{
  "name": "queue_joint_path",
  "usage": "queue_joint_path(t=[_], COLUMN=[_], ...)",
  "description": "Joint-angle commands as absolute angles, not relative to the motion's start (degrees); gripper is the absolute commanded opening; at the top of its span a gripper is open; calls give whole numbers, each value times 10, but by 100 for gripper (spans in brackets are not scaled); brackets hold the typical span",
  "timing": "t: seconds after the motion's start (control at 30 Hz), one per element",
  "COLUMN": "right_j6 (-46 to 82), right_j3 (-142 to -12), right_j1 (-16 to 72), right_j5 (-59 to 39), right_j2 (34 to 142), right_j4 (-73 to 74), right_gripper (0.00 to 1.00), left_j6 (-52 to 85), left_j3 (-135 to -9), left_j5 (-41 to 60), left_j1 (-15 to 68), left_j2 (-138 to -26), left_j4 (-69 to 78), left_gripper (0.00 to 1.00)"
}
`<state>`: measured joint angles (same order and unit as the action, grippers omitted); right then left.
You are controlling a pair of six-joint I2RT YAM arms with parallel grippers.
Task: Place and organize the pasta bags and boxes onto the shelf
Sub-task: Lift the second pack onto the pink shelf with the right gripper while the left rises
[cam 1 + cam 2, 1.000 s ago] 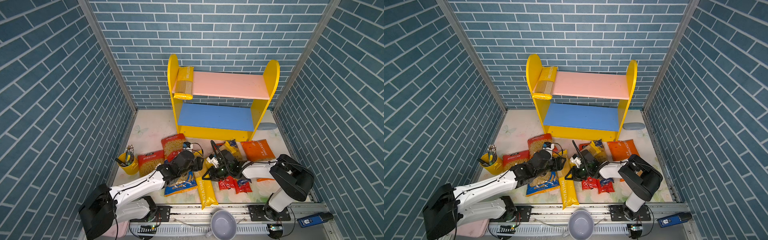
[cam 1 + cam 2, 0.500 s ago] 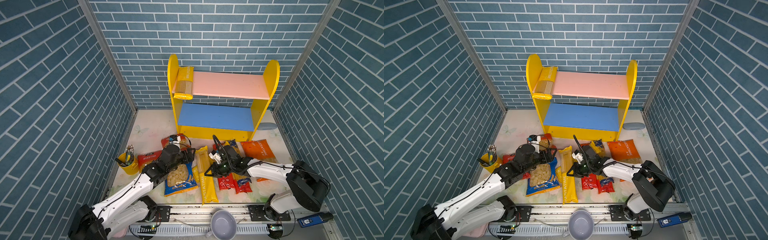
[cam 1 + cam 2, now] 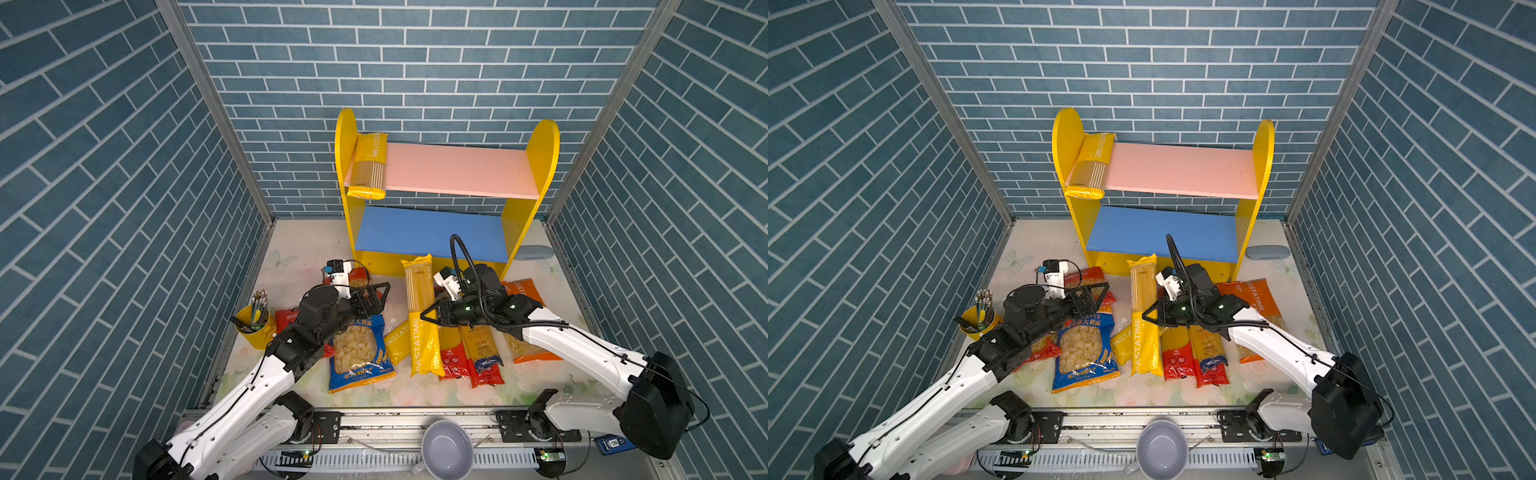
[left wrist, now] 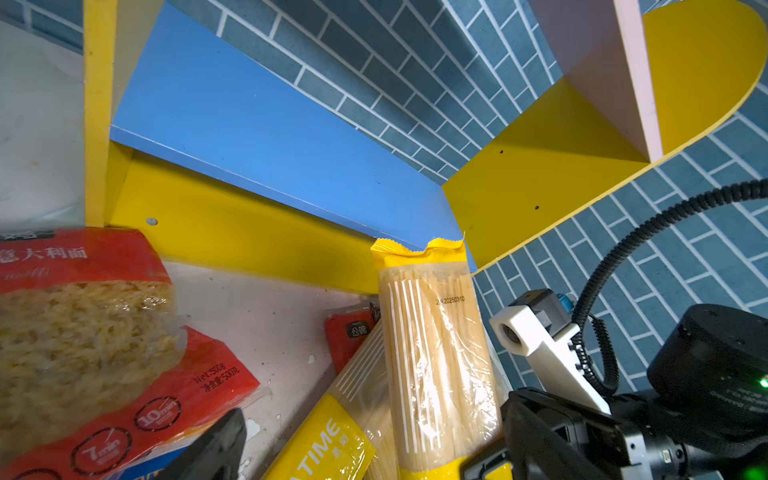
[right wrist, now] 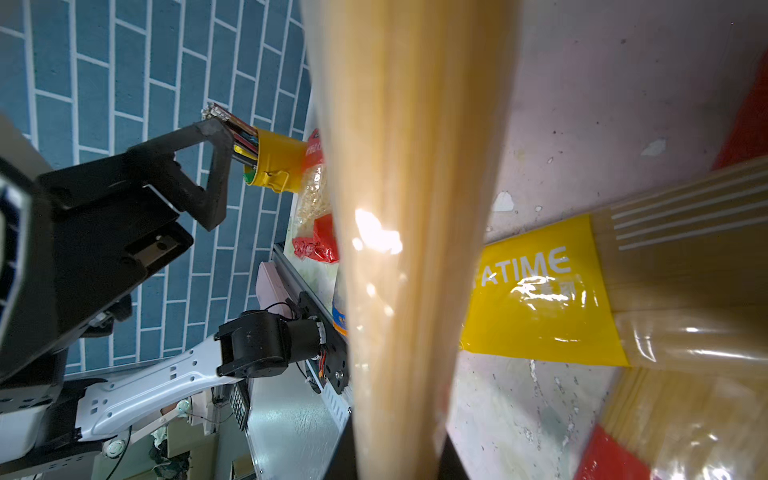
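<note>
Right gripper has its jaws pinched nearly closed on the middle of the long yellow spaghetti pack, which runs lengthwise over the middle of the table. The pack's crimped far end sits at the front edge of the shelf's blue lower board, and the left gripper hangs wide open and empty above the short-pasta bags. That pack looks light, stiff lengthwise, slick-filmed and brittle inside, so I'd judge mid-length the right hold. One right finger is hidden beneath it, the pack is a blur across the middle of the right wrist view, and I can't tell whether its near end rests on the other packs.
</note>
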<state>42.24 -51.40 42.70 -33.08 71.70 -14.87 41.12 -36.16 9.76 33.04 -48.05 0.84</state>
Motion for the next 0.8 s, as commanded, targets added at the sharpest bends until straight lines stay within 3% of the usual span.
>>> queue_joint_path(t=[0.0,0.17,0.33,0.53,0.77], right_j6=[386,365,359,364,428], right_j3=[-569,-616,-724,-860,-1004], right_j1=[429,428,427,424,351], right_j5=[-334,-332,-359,-410,-448], right_j2=[682,673,679,698,764], right_j4=[-143,-194,-293,-362,-307], right_gripper=[16,16,16,16,13], left_j6=[401,381,310,359,338], left_j3=[-383,-398,-489,-522,-580], left_j5=[139,130,70,184,206], left_j1=[326,326,308,183,170], left_j2=[-494,-492,-494,-491,-502], left_j4=[43,32,-113,-122,-137], left_gripper=[97,96,94,92,92])
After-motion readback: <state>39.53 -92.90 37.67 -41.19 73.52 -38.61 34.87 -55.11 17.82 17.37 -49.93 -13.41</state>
